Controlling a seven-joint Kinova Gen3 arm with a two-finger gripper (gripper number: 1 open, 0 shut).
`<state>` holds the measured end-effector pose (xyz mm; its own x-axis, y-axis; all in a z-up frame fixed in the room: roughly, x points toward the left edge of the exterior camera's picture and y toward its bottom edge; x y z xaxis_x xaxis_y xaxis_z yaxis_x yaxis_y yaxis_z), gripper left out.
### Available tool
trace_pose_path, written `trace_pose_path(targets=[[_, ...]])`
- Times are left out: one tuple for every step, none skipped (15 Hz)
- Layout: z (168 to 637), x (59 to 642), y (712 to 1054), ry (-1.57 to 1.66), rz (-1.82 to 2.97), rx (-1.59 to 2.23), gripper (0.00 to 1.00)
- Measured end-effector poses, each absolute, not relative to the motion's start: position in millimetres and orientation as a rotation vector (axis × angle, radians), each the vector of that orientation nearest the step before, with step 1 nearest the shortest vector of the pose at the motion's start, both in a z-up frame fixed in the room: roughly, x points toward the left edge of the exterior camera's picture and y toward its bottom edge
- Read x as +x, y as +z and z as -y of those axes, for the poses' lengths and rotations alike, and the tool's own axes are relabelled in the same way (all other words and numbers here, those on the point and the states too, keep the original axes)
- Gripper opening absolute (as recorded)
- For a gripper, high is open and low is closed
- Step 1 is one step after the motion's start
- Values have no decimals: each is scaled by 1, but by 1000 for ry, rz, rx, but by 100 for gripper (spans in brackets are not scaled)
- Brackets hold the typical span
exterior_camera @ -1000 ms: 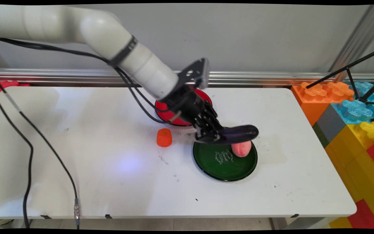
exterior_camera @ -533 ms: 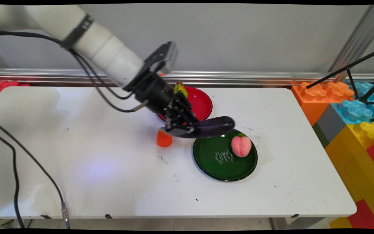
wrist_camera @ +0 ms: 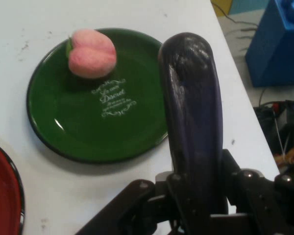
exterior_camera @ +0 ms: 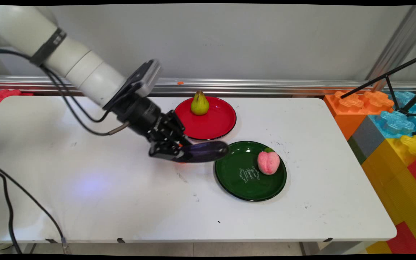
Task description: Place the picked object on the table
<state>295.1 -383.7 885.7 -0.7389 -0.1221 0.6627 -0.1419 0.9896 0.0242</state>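
My pincer (exterior_camera: 173, 151) is clamped on the dark purple eggplant (exterior_camera: 204, 151), gripping it near one end, and I'm carrying it above the white worktop (exterior_camera: 103, 187), centre of the frame. In the main view the eggplant sticks out sideways to the right, its free tip just reaching the left rim of the green plate (exterior_camera: 250, 184). From my hand camera the eggplant (wrist_camera: 192, 112) rises straight up the middle of the picture, with my pincer (wrist_camera: 198, 188) closed around its lower end.

The green plate (wrist_camera: 95, 132) shows at upper left in the hand view, with the pink peach (wrist_camera: 92, 53) sitting near its rim. In the main view that peach (exterior_camera: 268, 162) lies on the plate's right side. Behind, toward upper centre, the red plate (exterior_camera: 211, 124) carries a yellow-green pear (exterior_camera: 199, 103) at its far edge. A sliver of something orange peeks out under my fingers; I can't make out what it is.

The risks: I'm holding a long, smooth thing by one end, so most of its weight hangs beyond my grip. It could pivot or slide out if I swing hard. That free tip is also close to the green plate's rim, so a low pass could clip the plate and jostle the peach. The hidden orange thing beneath me is another thing to bump.
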Motion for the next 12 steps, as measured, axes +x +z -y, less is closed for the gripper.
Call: trace_pose_path(targets=[[381,303,876,31,2415,160,0],[378,308,866,24,2420,139,0],[377,311,858,18,2424,121,0],[375,315,847,10,2427,100,0],[374,318,837,3,2429,80,0],[374,319,829,-2,2430,67,0],[373,321,818,-8,2431,47,0],[373,322,808,-13,2433,33,0],[373,323,802,-16,2434,23,0],[373,323,796,-17,2434,13,0],[373,324,789,-20,2435,4,0],[373,325,781,-22,2437,-7,0]])
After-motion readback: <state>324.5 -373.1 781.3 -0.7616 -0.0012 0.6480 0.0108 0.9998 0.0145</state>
